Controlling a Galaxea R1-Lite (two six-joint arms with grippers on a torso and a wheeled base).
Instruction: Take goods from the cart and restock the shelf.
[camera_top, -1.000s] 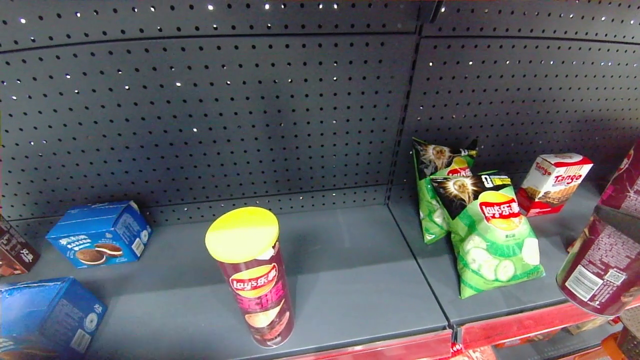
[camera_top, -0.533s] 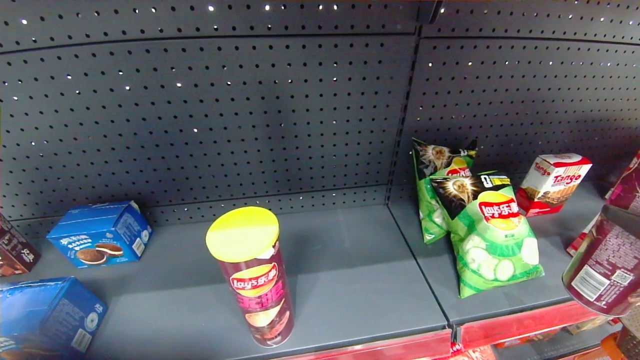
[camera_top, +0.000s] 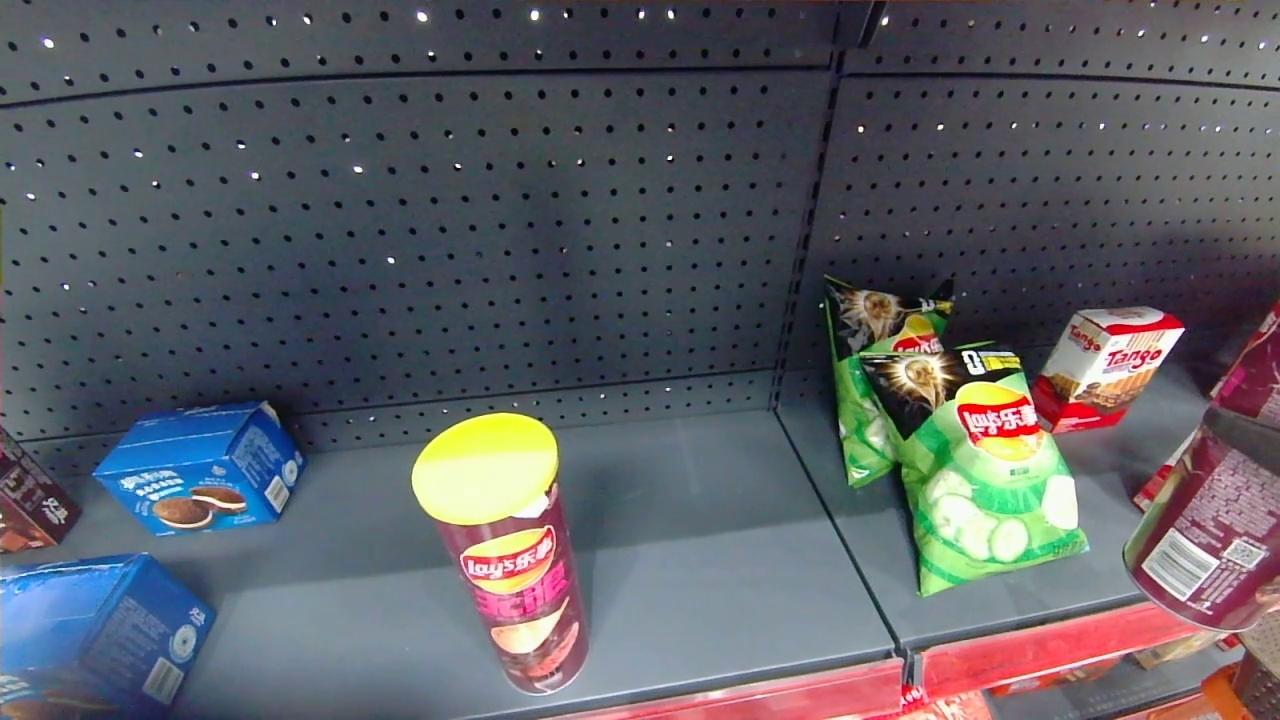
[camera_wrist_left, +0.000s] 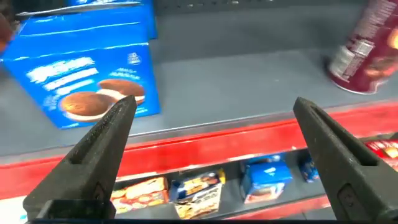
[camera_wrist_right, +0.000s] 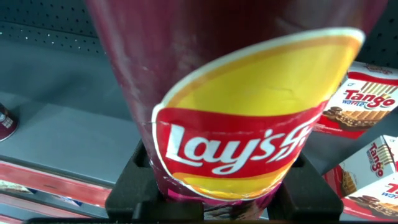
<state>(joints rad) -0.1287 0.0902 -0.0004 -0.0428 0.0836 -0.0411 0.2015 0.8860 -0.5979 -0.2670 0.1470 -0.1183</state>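
Far to the right of the upright chips can (camera_top: 510, 560) on the shelf (camera_top: 700, 540), a second chips can (camera_top: 1200, 540) hangs tilted at the shelf's front edge, and the right tool (camera_wrist_right: 217, 196) is clamped on it, its dark fingers pressed against both sides of the can's body. From the right wrist, wafer boxes (camera_wrist_right: 364, 102) sit just beyond the held can (camera_wrist_right: 230, 124). Back to the upright can: it stands near the front of the shelf with its yellow lid (camera_top: 485, 468) on top, well apart from everything else. To its right, past the seam in the shelf, two green chip bags (camera_top: 985, 470) lean one against the other, and farther right and deeper in sits a red-and-white wafer box (camera_top: 1105, 365). To the upright can's left, a blue cookie box (camera_top: 200, 480) rests close to the pegboard back panel (camera_top: 450, 230), and another blue cookie box (camera_top: 95, 630) sits farther left, at the front. A brown box (camera_top: 30, 505) peeks in farther left again. Over on that left side, the left tool (camera_wrist_left: 211, 143) hovers in front of the shelf's red front strip (camera_wrist_left: 205, 140) with its fingers (camera_wrist_left: 102, 146) spread wide and nothing between them, a blue cookie box (camera_wrist_left: 87, 81) facing it and the base of the upright can (camera_wrist_left: 367, 50) off to its side.
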